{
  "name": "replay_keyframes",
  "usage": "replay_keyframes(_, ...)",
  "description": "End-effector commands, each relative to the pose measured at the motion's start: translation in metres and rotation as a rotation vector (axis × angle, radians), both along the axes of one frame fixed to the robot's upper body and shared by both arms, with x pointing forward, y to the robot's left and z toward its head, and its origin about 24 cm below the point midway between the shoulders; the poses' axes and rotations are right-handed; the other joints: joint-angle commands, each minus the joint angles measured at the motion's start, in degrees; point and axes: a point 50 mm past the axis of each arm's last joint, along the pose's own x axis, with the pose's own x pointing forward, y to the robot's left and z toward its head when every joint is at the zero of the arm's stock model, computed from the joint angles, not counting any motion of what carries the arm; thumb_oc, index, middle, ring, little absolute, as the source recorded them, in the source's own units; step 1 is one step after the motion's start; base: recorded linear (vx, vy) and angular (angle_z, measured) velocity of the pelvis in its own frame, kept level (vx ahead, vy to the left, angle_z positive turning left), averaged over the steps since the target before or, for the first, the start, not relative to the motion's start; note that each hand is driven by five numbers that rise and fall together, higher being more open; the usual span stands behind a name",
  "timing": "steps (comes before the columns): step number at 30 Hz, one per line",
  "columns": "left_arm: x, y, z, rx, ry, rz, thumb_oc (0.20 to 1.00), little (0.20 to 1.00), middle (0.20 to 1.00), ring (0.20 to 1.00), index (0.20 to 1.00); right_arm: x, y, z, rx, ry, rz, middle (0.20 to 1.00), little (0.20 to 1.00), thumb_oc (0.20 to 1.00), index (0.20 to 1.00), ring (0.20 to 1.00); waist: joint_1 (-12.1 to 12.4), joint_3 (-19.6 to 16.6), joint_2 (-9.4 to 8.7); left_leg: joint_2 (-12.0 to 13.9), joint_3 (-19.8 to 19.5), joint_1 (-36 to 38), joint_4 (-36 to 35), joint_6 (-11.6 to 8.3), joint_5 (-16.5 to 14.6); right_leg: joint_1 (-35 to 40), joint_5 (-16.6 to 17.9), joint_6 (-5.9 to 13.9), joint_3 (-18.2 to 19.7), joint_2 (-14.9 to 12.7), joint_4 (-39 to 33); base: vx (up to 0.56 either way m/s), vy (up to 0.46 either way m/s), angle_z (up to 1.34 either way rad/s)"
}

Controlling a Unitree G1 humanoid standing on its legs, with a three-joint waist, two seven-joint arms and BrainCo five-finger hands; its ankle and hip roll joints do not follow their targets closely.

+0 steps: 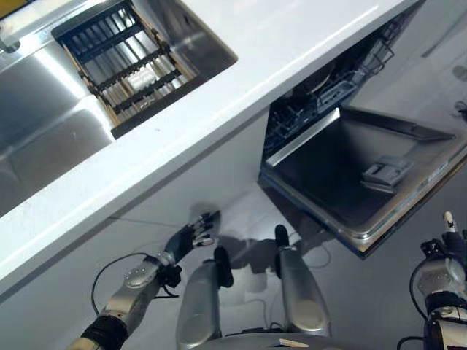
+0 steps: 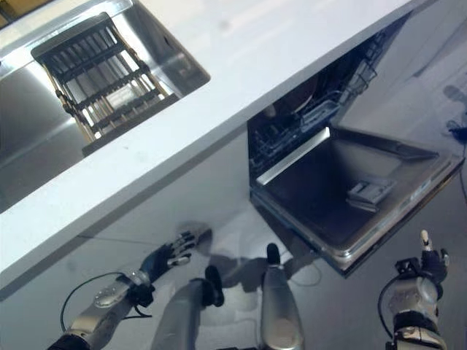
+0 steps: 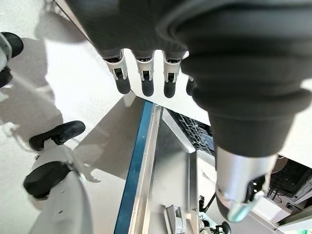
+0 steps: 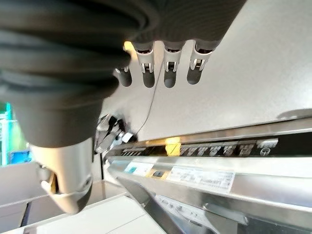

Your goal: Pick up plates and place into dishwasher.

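Sink on the left, dishwasher on the right.
A rack (image 1: pixel 124 62) sits in the sink (image 1: pixel 44 109), which is set into the tabletop (image 1: pixel 241 80). Under the tabletop, to the right, the dishwasher (image 1: pixel 321 95) stands with its door (image 1: pixel 365 182) folded down over the floor (image 1: pixel 365 292).

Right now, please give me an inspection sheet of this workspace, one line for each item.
Surface: white counter bare on the part in view.
Job's things: dishwasher open, its door folded down, a rack visible inside; plates, a round dish seen in that rack.
Clutter: dark slatted rack sits over the sink.
Hands: left hand low before the cabinet front, fingers straight, holding nothing; right hand beside the door's edge, fingers straight, holding nothing.
Cables: a thin one on the floor beyond the dishwasher door, apart from the robot's own.
Surroundings: pale floor beyond the dishwasher.
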Motion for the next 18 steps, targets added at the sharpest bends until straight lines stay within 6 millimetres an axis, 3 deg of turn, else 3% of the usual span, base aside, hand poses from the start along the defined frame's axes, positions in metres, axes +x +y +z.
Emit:
replay_keyframes(1, -0.006, -0.003, 0.007, -0.068, -0.050, 0.025, 1.000, 1.000, 1.000, 1.000, 1.000, -0.027, -0.031, 0.014, -0.061, 0.007, -0.137, 1.000, 1.000, 1.000, 1.000, 1.000, -0.5, -2.3, 0.99, -5.1, 0.7, -1.1, 3.7, 5.89, -3.4, 0.0, -3.7, -5.76, -5.1, 2.4, 6.9, 0.00, -0.014, 0.03)
replay_keyframes(7, -0.007, -0.008, 0.005, -0.082, -0.048, 0.018, 1.000, 1.000, 1.000, 1.000, 1.000, -0.039, -0.036, 0.006, 0.025, 0.013, -0.173, 1.000, 1.000, 1.000, 1.000, 1.000, -1.3, -1.2, 2.50, -5.7, 0.0, -2.3, 4.7, 5.55, -3.5, -1.2, -4.4, -6.47, -5.2, 2.6, 8.1, 0.01, 0.000, 0.04)
replay_keyframes(10, -0.006, -0.011, 0.004, -0.084, -0.051, 0.014, 1.000, 1.000, 1.000, 1.000, 1.000, -0.041, -0.029, -0.005, 0.103, -0.072, -0.135, 1.000, 1.000, 1.000, 1.000, 1.000, -1.8, -0.8, 3.02, -5.8, -0.2, -3.1, 5.6, 5.58, -3.8, -2.0, -4.7, -6.73, -5.0, 2.8, 8.9, 0.01, -0.004, -0.05)
replay_keyframes(15, -0.001, -0.016, 0.009, -0.083, -0.086, -0.003, 1.000, 1.000, 1.000, 1.000, 1.000, -0.015, -0.007, -0.012, 0.186, -0.208, 0.019, 1.000, 1.000, 1.000, 1.000, 1.000, -2.1, 0.2, 4.46, -6.1, -0.2, -5.1, 7.1, 5.58, -4.0, -4.1, -5.5, -7.23, -5.1, 2.7, 10.9, 0.00, -0.001, -0.01)
replay_keyframes(18, 0.000, -0.017, 0.010, -0.087, -0.098, -0.005, 1.000, 1.000, 1.000, 1.000, 1.000, -0.010, -0.003, -0.013, 0.214, -0.223, 0.048, 1.000, 1.000, 1.000, 1.000, 1.000, -2.4, 0.1, 5.28, -6.2, -0.2, -6.3, 8.2, 5.68, -4.3, -5.4, -6.0, -7.51, -5.1, 2.7, 12.1, 0.00, 0.004, -0.02)
